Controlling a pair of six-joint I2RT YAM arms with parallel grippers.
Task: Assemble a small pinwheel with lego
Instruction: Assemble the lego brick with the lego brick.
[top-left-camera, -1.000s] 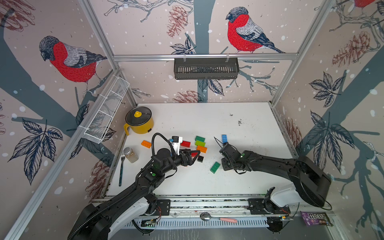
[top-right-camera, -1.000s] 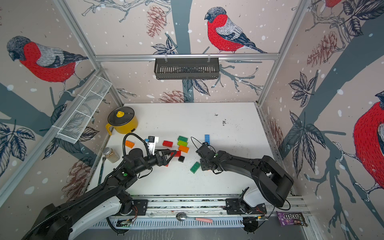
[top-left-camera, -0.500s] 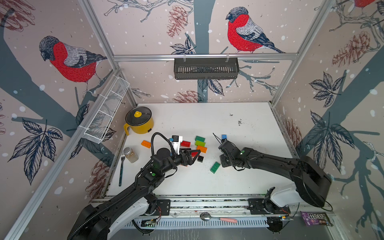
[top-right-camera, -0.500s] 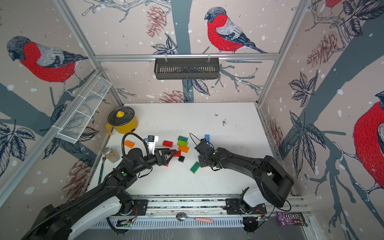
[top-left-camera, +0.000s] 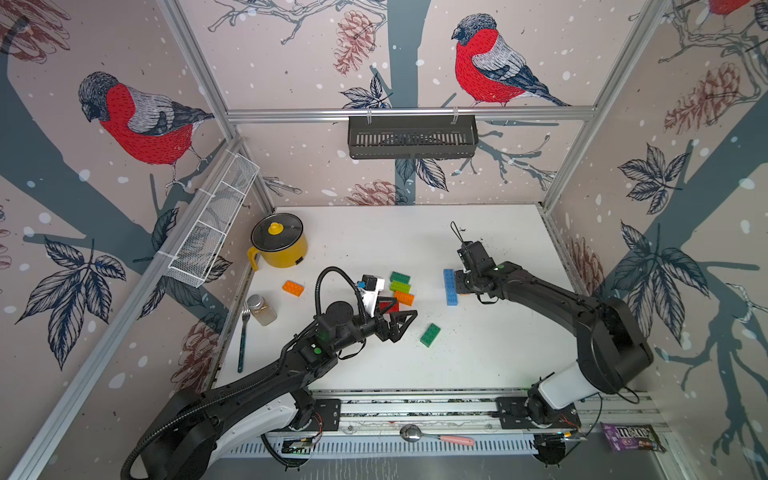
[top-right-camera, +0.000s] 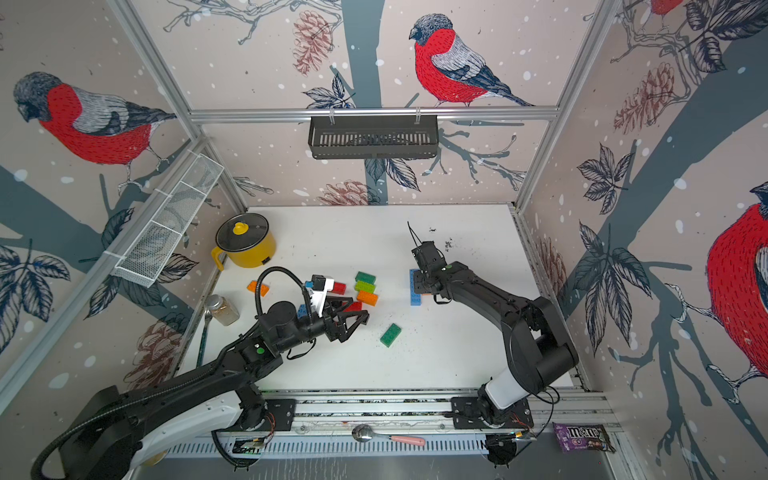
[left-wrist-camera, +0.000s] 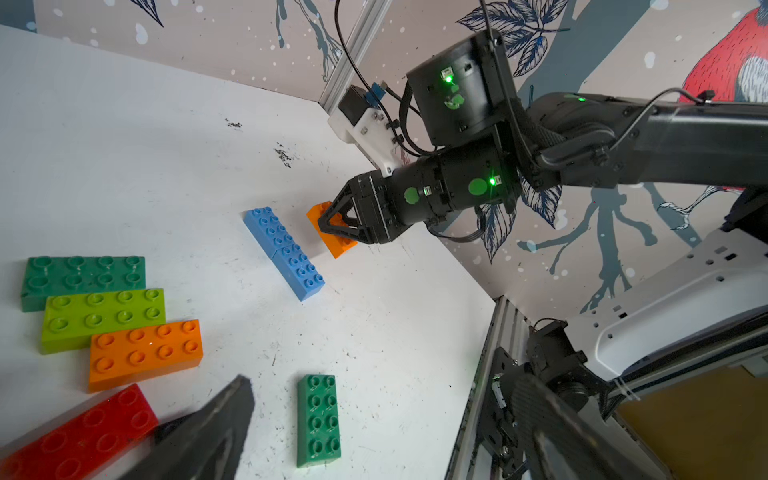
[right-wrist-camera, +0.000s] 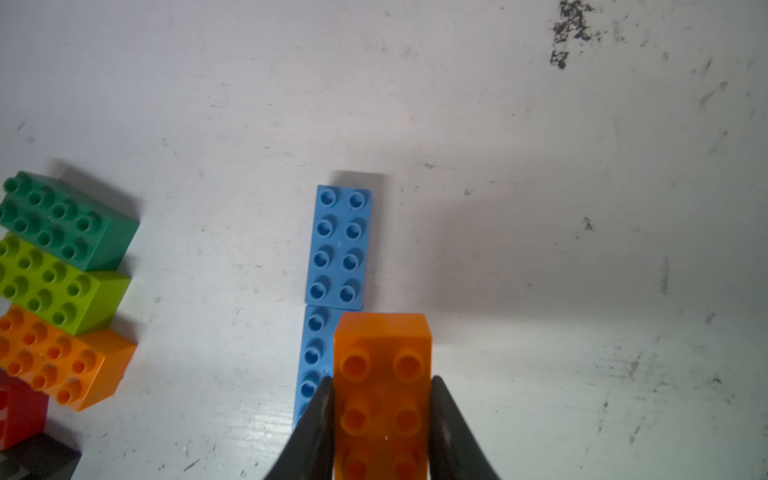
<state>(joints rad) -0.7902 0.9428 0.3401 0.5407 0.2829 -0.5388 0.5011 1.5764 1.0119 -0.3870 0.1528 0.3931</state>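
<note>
The left gripper (top-left-camera: 402, 326) stands with jaws spread to full width and nothing held. Its arm reaches high and forward with the wrist near level, one finger well above the red brick (left-wrist-camera: 79, 436), judged ready for the next pick. Ahead of it a dark green brick (left-wrist-camera: 83, 278), a lime brick (left-wrist-camera: 104, 318) and an orange brick (left-wrist-camera: 145, 353) lie touching side by side as stock, and a loose green brick (left-wrist-camera: 318, 419) lies apart. Further across, two blue bricks (left-wrist-camera: 282, 251) lie end to end, judged the first vane line. The right gripper (right-wrist-camera: 382, 380) is clamped on the long sides of a second orange brick (right-wrist-camera: 382, 332), studs up, just beside the nearer blue one, apparently to cross it. That arm is stretched out with the wrist pitched downward. Neither gripper touches the table.
</note>
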